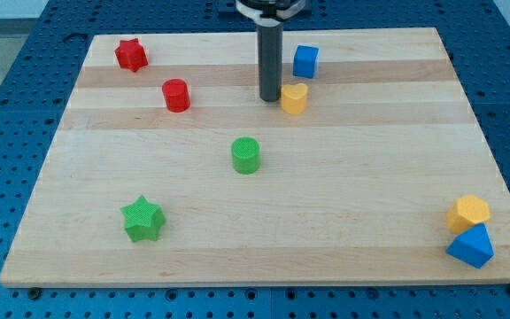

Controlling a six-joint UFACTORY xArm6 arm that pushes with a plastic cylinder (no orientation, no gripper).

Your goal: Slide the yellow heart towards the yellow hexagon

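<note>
The yellow heart (294,98) lies on the wooden board near the view's top centre. My tip (269,97) stands right beside it on its left, touching or nearly touching it. The yellow hexagon (468,213) sits far off at the view's bottom right, next to the board's right edge. A blue triangular block (471,246) lies just below the hexagon, touching it.
A blue cube (305,61) sits just above the heart. A green cylinder (246,155) is in the middle of the board. A red cylinder (176,95) and a red star (131,55) are at the upper left. A green star (142,219) is at the lower left.
</note>
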